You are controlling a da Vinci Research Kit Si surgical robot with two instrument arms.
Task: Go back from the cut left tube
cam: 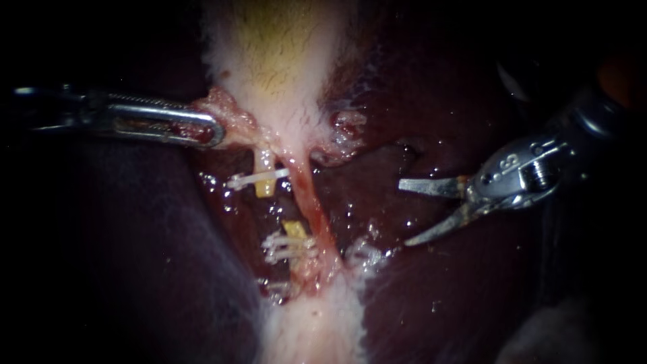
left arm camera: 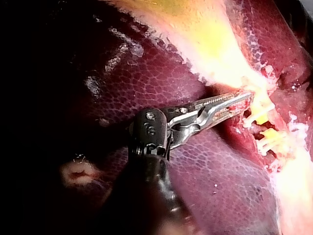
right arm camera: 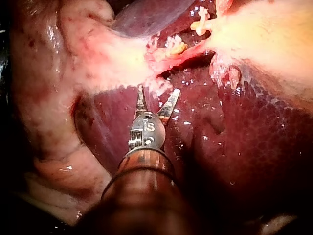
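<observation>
— Where is the cut left tube [cam: 265,187]?
— Centre of the frame. Its two yellow ends stand apart, with clips [cam: 286,246] on either side of the gap.
— And the right instrument [cam: 403,213]?
— Right of centre, jaws spread and empty, well apart from the tube. The retreat looks nearly done.
— The left instrument [cam: 214,131]?
— Upper left. Its jaws seem to pinch tissue [cam: 226,108] beside the gallbladder [cam: 283,61], probably to hold the tubes taut.
</observation>
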